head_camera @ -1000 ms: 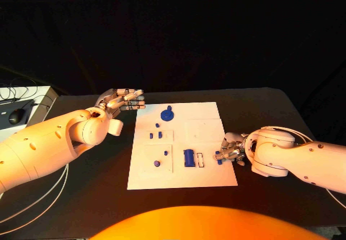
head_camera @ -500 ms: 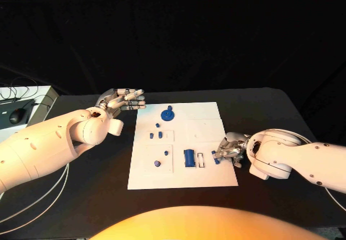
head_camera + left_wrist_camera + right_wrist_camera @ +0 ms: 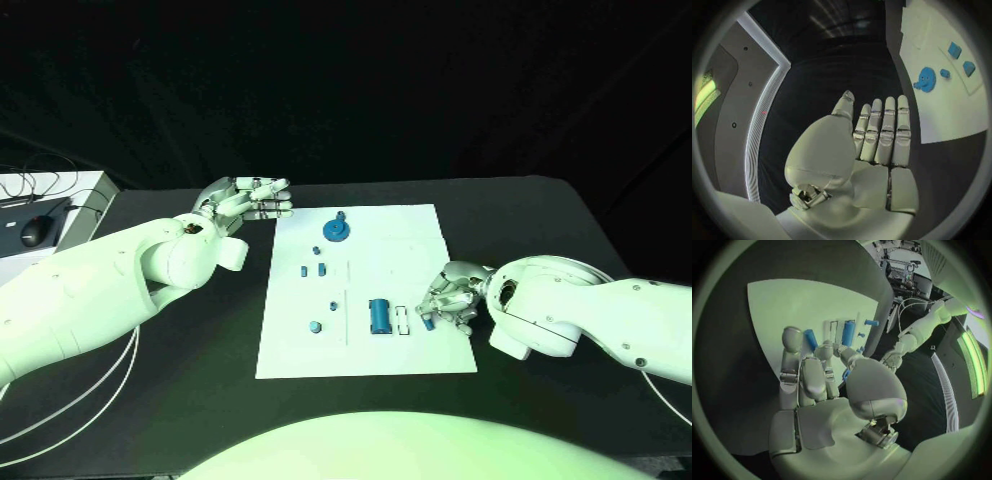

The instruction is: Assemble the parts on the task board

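1. The right hand had moved a little in the last second. It had slid in from the right edge of the task board and now sat over that edge, nearer the tall blue block.

2. The small blue piece that had lain at the right edge of the task board now peeked out between the thumb and the fingers of the right hand. The fingers were curled in around it. I judged the hand was pinching it, but the piece was mostly hidden, so I could not be sure.

3. The left hand had not moved. It hung over the counter just past the far left corner of the task board. Its fingers were straight and side by side, and it held nothing.

4. The other parts had stayed put on the task board. The round blue gear sat near the far end, two little blue pegs sat in the middle, and the tall blue block stood near the close end beside a thin white slot.

5. This looked like the pick-up step. The small piece still had to go into its place on the board, so most of the job was not done yet.
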Motion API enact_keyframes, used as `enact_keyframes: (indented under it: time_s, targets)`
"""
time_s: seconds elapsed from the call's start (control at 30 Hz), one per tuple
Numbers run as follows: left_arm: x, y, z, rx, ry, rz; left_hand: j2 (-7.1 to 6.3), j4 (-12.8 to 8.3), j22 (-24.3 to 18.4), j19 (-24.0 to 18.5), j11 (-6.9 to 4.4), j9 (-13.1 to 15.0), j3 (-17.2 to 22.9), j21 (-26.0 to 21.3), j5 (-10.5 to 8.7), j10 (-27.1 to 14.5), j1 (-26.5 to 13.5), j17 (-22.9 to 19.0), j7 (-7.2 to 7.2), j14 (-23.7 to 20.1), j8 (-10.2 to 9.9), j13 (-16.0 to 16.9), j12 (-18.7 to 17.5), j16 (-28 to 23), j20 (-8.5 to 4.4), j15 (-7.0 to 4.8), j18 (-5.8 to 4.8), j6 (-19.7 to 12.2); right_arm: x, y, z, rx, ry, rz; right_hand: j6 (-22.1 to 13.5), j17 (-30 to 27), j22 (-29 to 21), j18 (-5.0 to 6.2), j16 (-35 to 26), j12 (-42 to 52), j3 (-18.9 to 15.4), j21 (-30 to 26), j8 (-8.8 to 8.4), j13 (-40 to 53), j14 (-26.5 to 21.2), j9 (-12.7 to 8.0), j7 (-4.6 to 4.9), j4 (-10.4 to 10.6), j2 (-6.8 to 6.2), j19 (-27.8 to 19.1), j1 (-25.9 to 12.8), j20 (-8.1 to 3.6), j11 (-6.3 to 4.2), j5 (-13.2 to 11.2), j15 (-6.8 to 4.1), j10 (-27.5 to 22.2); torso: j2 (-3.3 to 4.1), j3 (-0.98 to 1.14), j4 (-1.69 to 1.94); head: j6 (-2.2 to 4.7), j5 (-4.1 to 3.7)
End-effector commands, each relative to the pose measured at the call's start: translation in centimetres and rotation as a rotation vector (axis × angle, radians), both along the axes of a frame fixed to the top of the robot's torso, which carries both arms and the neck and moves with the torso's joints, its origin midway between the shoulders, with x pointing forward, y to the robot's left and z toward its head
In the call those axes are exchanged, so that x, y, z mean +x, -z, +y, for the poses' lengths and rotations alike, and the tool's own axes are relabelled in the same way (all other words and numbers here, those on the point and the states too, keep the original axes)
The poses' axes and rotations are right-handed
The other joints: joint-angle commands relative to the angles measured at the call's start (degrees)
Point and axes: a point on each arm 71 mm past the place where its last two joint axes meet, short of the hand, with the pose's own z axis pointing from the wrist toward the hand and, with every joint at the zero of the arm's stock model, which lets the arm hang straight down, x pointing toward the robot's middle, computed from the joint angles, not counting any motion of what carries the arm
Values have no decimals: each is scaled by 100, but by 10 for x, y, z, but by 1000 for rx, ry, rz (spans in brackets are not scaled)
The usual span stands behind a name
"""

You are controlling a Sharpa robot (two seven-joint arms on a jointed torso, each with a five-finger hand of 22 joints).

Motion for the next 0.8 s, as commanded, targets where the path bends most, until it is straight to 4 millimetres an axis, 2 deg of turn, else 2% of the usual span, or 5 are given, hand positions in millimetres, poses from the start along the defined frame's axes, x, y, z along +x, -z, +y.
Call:
enact_keyframes:
  time_s: [0.03,0.33,0.53,0.67,0.8]
  targets:
    - [0,0,-2,-11,11,-3,33,7,-3,-25,29,-5,40,-1,11,-17,12,2,21,-22,-6,-1,-24,19,-14,-9,-32,-5,2,0,0,-4,6,0,22,-4,14,-6,1,14,462,-24,25,-11,19,-16,-10,-513,29,220,20,-30,-15,23,-13,18,-2,-2,3,0,-3]
    - [-1,0,-1,-10,9,-3,33,7,-3,-25,29,-5,40,-1,11,-17,12,2,21,-22,-6,-1,-24,19,-14,-9,-32,-5,1,-3,0,-55,-41,-54,60,7,19,-11,12,-16,124,-72,-30,-33,22,-89,-63,-431,-128,226,-51,-23,-23,-4,-5,19,2,8,7,0,15]
    - [-1,0,-1,-9,9,-3,33,7,-3,-25,29,-5,40,-1,11,-17,12,2,21,-22,-6,-1,-24,19,-14,-9,-32,-5,0,-7,1,-152,-111,-124,226,15,-70,28,9,-165,-1880,-226,-730,-125,15,-965,135,312,-264,233,262,49,124,-1114,81,-162,2,1,-4,0,18]
    - [-1,0,-1,-10,9,-3,33,7,-3,-25,29,-5,40,-1,11,-17,12,2,21,-22,-6,-1,-24,19,-14,-9,-32,-5,0,-7,0,-209,-134,-152,297,23,-95,80,14,-203,-2290,-263,-1007,-189,12,-1346,200,633,-329,234,419,100,163,-1419,129,-213,-1,0,-1,0,12]
    - [-1,0,-1,-10,10,-3,33,7,-3,-25,29,-5,40,-1,11,-17,12,2,21,-22,-6,-1,-24,19,-14,-9,-32,-5,0,-7,-1,-275,-157,-168,366,26,-102,88,12,-186,-2243,-249,-963,-230,12,-1399,173,1002,-516,238,483,104,149,-1541,122,-211,2,-1,4,0,9]
